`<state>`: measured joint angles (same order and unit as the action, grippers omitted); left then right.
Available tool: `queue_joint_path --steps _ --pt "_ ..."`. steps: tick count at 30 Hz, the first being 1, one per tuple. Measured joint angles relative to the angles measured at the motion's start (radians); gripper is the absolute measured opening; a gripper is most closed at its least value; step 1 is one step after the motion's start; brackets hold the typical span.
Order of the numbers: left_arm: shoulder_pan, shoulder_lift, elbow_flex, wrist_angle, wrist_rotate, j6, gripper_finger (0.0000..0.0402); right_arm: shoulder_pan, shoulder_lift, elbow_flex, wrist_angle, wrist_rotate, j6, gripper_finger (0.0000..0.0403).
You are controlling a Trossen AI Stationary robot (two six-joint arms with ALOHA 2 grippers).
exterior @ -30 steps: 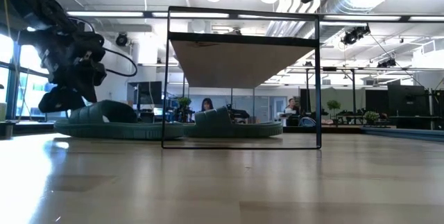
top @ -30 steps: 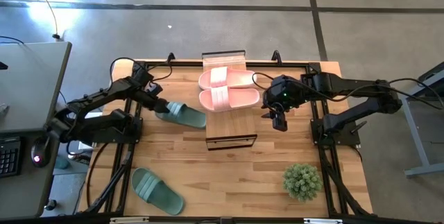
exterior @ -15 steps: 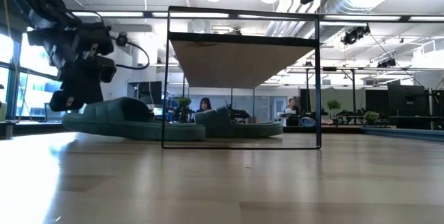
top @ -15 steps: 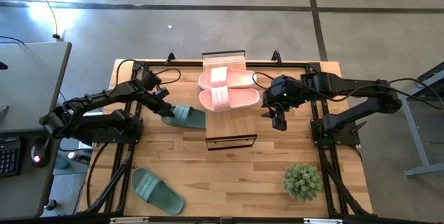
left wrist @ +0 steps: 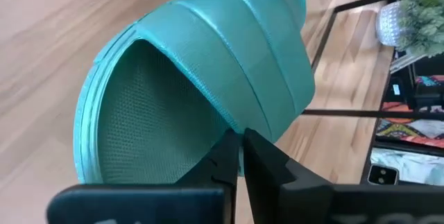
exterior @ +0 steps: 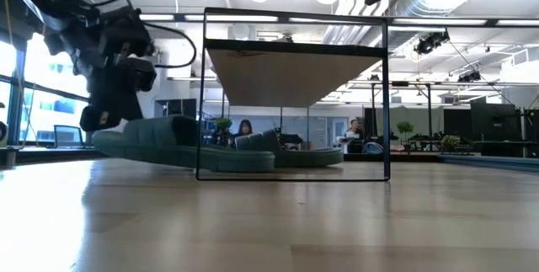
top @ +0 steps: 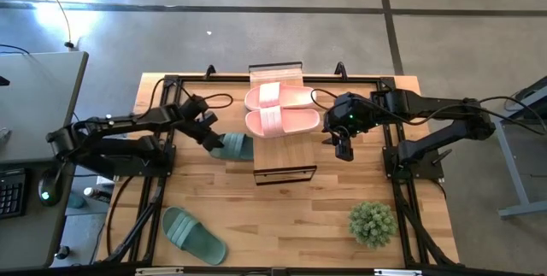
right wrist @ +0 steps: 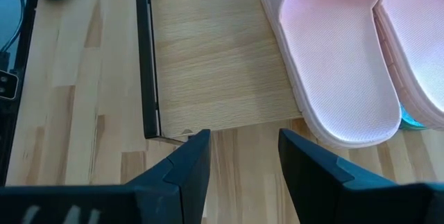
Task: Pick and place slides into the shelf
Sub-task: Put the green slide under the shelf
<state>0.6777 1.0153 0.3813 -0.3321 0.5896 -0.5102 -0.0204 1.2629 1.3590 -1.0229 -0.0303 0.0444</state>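
Left gripper (top: 211,138): we see its fingers pinched tight on the ribbed strap of a sage-green rubber slide (left wrist: 208,78), at the shelf's left side.
Held slide: its heel end reaches under the small rack with light wood top and thin black frame (top: 282,146); in the low view the sandal (exterior: 185,141) sits at the frame's left post.
Right gripper (top: 343,149): we find its fingers spread apart, empty, just beside the shelf's right edge.
Pale pink rubber slides (top: 282,109): both lie side by side on the shelf's top.
Second green slide (top: 194,235): alone on the wooden desk (top: 291,216), near the front left.
Small green potted plant (top: 373,222): front right.
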Motion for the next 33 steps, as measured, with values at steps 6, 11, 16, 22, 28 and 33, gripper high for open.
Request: queue_joint_path --steps 6,11,16,22,28,33 --pt "-0.065 0.075 0.000 0.067 -0.034 -0.051 0.0012 0.000 0.000 0.000 0.000 0.000 0.000 0.0160" --pt "-0.125 0.185 0.000 0.233 -0.041 -0.092 0.0012 0.000 0.000 0.000 -0.001 0.000 0.000 0.0160" --pt "-0.169 0.297 0.000 0.417 -0.040 -0.148 0.0012 0.000 0.000 0.000 -0.001 0.000 0.001 0.0160" --pt "-0.217 0.404 0.000 0.574 -0.039 -0.197 0.0012 0.000 0.000 0.000 -0.001 0.000 0.003 0.0160" --pt "-0.236 0.458 0.000 0.728 -0.042 -0.218 0.0012 0.000 0.000 0.000 -0.001 0.000 0.003 0.0160" --pt "-0.235 0.462 0.000 0.781 -0.053 -0.225 0.0012 0.000 0.000 0.000 -0.001 0.000 0.006 0.0160"
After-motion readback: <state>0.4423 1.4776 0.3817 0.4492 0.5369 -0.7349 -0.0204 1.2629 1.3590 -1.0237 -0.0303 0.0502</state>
